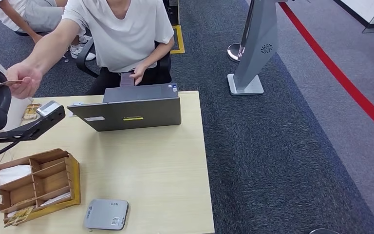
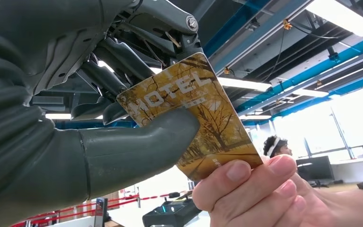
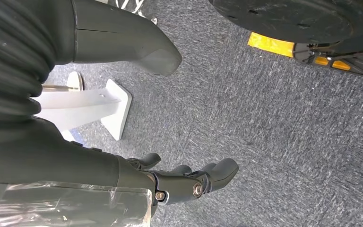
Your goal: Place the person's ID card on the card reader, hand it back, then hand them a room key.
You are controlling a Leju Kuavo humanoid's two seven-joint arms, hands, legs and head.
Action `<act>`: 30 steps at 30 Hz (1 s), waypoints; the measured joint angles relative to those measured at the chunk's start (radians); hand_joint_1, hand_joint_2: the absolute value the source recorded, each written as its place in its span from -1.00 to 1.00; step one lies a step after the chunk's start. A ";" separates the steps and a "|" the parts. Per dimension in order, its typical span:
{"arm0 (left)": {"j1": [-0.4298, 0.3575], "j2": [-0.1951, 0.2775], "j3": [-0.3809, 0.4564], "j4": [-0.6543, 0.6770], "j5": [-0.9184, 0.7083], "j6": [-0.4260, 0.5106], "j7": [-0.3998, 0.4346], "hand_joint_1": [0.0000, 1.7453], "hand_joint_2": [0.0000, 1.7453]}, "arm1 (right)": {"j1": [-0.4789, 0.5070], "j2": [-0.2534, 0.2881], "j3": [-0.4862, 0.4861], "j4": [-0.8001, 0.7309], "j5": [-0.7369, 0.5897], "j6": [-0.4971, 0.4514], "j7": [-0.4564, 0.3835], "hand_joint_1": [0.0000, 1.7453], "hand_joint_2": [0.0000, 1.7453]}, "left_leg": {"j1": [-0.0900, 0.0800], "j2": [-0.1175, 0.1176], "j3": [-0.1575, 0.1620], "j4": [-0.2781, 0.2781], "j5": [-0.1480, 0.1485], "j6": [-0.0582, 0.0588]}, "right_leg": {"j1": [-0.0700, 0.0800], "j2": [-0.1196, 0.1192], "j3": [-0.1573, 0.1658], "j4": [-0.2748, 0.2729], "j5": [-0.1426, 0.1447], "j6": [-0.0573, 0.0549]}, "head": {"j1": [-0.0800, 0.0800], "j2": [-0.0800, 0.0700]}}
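Step in hand, by judgement: the last one, handover of the room key (image 2: pixel 189 116). ID card not identified with certainty anywhere on the table (image 1: pixel 165 170); card reader (image 1: pixel 106 214) lying bare near the front edge, nothing on it.

Left hand (image 2: pixel 123 118) raised at the left edge of the head view, clamped on the room key: thick thumb pressed across the printed face, darker fingers (image 2: pixel 123 61) behind it. Card marked "MOTEL", golden tree print, held tilted with one corner projecting beyond the thumb.

Person's hand (image 2: pixel 250 189) already on that projecting corner, pinching it between thumb and fingers. Both grips on the card at once, touching it at opposite ends, thumb and person's fingertips just beside each other. Same meeting seen in the head view: person's outstretched hand (image 1: pixel 23 80) against the robot's raised forearm, above the wooden card box (image 1: pixel 39 183).

Right hand (image 3: pixel 189 182) hanging beside the body over the carpet (image 3: pixel 274 118), holding nothing, fingers loosely bent and apart from the thumb.

Next move, by judgement: release of the thumb pressure so the card slips free without a tug, then withdrawal of the arm clear of the laptop (image 1: pixel 131 112). Risk: late release, card bent or pulled askew
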 joint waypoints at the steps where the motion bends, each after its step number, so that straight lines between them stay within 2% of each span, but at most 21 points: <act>1: 0.000 0.000 0.000 0.001 0.000 0.000 0.000 1.00 1.00 | 0.000 0.000 0.000 0.000 0.000 0.000 0.000 -1.00 1.00 | 0.000 0.000 0.000 0.000 0.000 0.000 | 0.000 0.000 0.000 0.000 0.000 0.000 | 0.000 0.000; 26: 0.002 0.006 -0.006 0.021 0.000 0.000 0.002 1.00 1.00 | 0.000 0.000 0.000 0.004 0.002 0.000 0.002 -1.00 1.00 | 0.000 0.002 -0.005 0.002 0.000 0.001 | 0.000 0.002 -0.008 0.000 0.001 0.000 | 0.000 0.000; 29: 0.031 0.009 0.000 0.028 0.000 0.055 0.027 1.00 1.00 | 0.002 0.000 0.003 0.002 0.034 0.017 0.033 -1.00 1.00 | 0.000 0.003 -0.005 0.002 0.000 0.001 | 0.000 0.003 -0.008 0.000 0.001 0.000 | 0.000 0.000; 30: 0.053 0.010 0.007 0.036 0.000 0.100 0.031 0.50 1.00 | 0.005 0.000 0.006 -0.002 0.047 0.026 0.048 -1.00 1.00 | 0.000 0.004 -0.005 0.002 0.000 0.001 | 0.000 0.003 -0.009 0.000 0.001 0.000 | 0.000 0.000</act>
